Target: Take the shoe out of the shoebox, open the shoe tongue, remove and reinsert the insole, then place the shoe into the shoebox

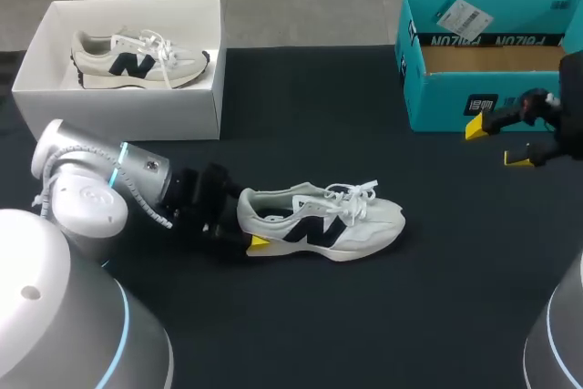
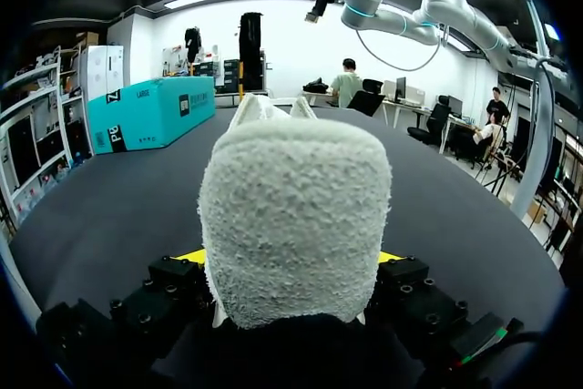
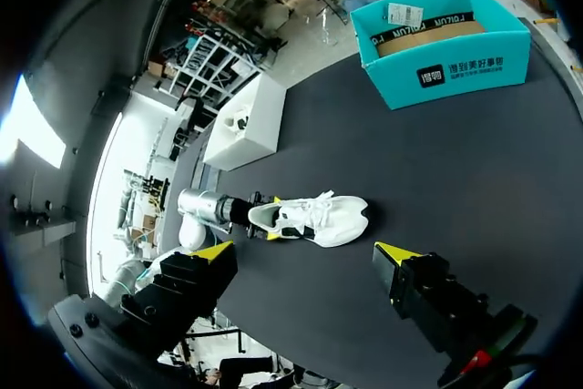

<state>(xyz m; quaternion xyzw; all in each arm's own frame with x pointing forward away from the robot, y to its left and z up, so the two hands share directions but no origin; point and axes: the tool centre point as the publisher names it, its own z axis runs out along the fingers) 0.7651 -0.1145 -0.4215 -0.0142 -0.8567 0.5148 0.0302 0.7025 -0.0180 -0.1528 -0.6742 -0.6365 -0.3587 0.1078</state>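
Observation:
A white sneaker (image 1: 332, 220) with a dark logo lies on its sole on the black table, toe to the right. My left gripper (image 1: 248, 220) straddles its heel, one yellow fingertip (image 1: 260, 243) showing at the near side. In the left wrist view the fuzzy heel (image 2: 291, 216) fills the gap between both fingers of the left gripper (image 2: 290, 257), which is shut on it. My right gripper (image 1: 498, 143) hangs open and empty in front of the teal shoebox (image 1: 455, 107). Its wrist view looks down on the sneaker (image 3: 319, 220) from above.
A white box (image 1: 137, 116) at the back left holds a second, similar sneaker (image 1: 137, 61). The teal shoebox (image 3: 446, 70) at the back right stands open with only a brown cardboard floor showing. Black tabletop (image 1: 364, 316) lies in front of the sneaker.

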